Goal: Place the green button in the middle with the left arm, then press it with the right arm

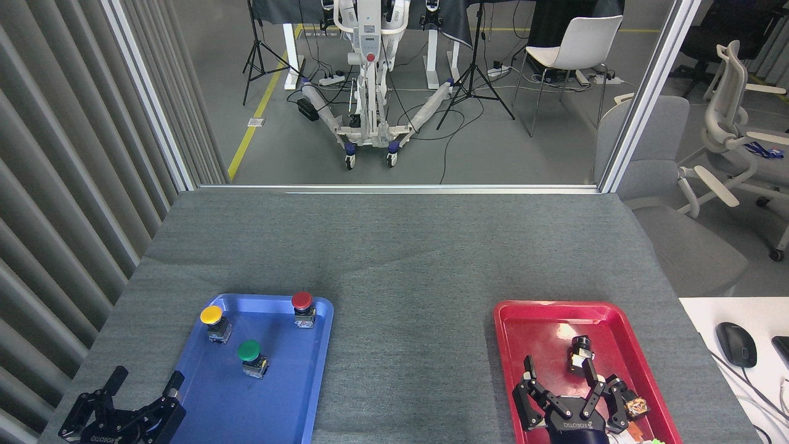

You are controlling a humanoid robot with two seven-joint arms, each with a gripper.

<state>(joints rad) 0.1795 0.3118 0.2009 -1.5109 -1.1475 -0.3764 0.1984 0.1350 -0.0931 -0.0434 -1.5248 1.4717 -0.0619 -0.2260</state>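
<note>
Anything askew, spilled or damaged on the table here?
Nothing stands out. The green button, yellow button and red button stand upright in the blue tray; small parts lie loose in the red tray.

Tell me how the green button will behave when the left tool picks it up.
The green button looks rigid, so it probably won't deform. Its wide round cap on a smaller square base suggests it's top-heavy and may tip if nudged sideways. The smooth blue tray might let it slide before the fingers close.
</note>
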